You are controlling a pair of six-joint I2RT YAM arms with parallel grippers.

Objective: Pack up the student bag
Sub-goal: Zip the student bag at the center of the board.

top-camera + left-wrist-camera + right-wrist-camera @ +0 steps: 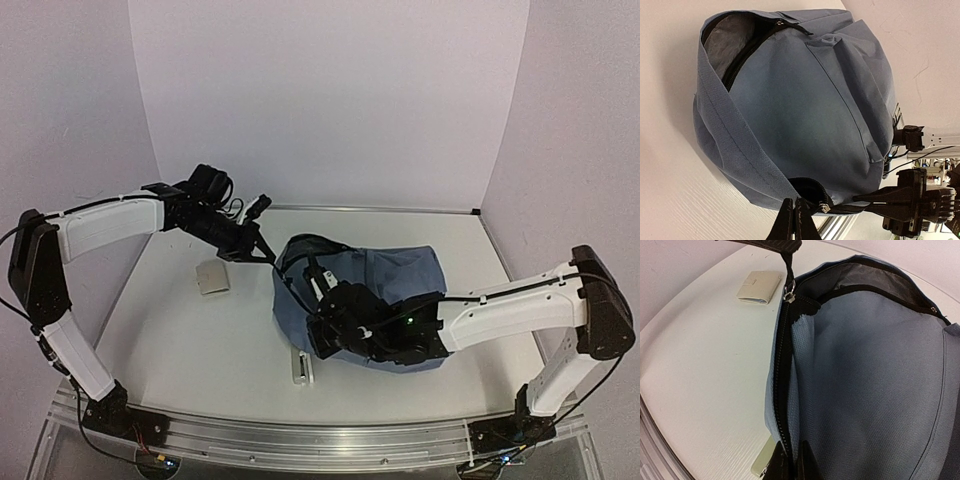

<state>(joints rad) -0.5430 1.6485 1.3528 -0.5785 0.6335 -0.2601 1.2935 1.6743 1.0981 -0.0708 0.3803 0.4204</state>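
The slate-blue student bag (400, 285) lies on the table right of centre, and its main compartment gapes at the far left. My left gripper (268, 256) is shut on the black pull tab of a zipper slider (788, 294) at the bag's far-left corner. In the left wrist view my left gripper (793, 220) is closed beside the slider (825, 207) at the bag (805, 100). My right gripper (318, 335) is at the bag's near-left edge. In the right wrist view my right gripper (791, 465) is shut on the fabric edge by the open black zipper of the bag (870, 365).
A small beige wallet (212, 278) lies on the table left of the bag and also shows in the right wrist view (760, 286). A flat pale object (300, 365) lies at the bag's near-left corner, partly under it (762, 462). White walls enclose the table.
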